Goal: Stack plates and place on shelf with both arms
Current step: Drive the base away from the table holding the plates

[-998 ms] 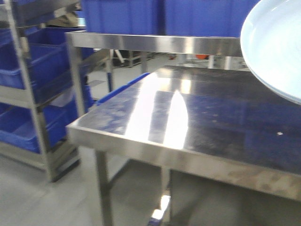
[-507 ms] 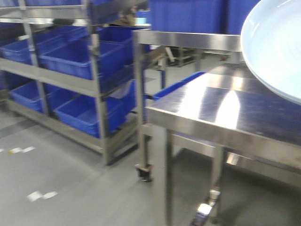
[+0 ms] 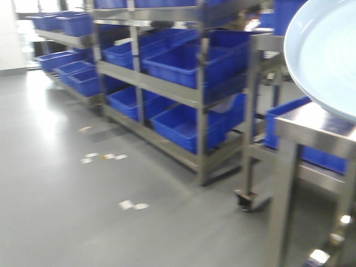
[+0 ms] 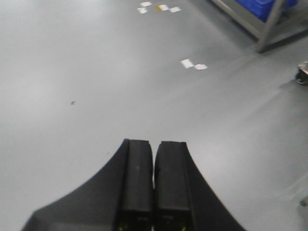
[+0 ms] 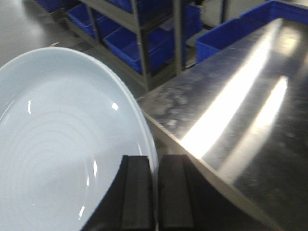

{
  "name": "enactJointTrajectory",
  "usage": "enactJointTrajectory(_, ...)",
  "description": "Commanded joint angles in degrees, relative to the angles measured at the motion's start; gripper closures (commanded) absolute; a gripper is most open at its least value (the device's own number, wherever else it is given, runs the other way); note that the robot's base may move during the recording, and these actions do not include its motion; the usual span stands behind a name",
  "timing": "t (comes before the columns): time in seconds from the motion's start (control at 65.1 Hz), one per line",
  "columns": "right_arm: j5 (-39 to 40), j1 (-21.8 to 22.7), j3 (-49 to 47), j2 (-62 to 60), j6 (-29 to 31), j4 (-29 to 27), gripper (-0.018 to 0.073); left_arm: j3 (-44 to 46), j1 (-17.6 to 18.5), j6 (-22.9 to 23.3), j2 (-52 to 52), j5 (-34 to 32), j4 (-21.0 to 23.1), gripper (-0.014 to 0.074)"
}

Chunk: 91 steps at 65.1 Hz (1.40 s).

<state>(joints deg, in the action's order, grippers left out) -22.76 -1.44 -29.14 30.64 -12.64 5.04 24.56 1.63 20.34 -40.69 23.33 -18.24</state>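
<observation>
plate [image 5: 57, 144] rim pinched by right end effector [image 5: 155, 192]; left end effector [image 4: 154, 183] closed, above floor [image 4: 72, 72]

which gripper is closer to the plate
Right. The right gripper is shut on the rim of the plate; the left gripper is shut over the floor, with no plate in its view.

My front view has swung left. The steel table [image 3: 314, 119] filled the picture a second ago and took its right half half a second ago; now it is only a corner at the right edge. The shelf [image 3: 167, 92] with its blue crates [image 3: 183, 64] has come from the left edge into the middle, and grey floor [image 3: 55, 222] with white scraps [image 3: 133, 206] has opened up across the lower left.
</observation>
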Motion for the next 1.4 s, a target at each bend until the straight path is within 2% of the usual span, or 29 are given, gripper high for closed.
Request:
enactJointTrajectory(0.0,5.47,0.27,-1.69,0.03,0.20,0.47,0.0503,1.63,-0.12,0.48,0.17,-3.76,-0.58,0.0514)
enactJointTrajectory(1.382,5.47,0.27,-1.69,0.03,0.20,0.47,0.0503,1.63,-0.12,0.48,0.17,-3.64,-0.58,0.0514)
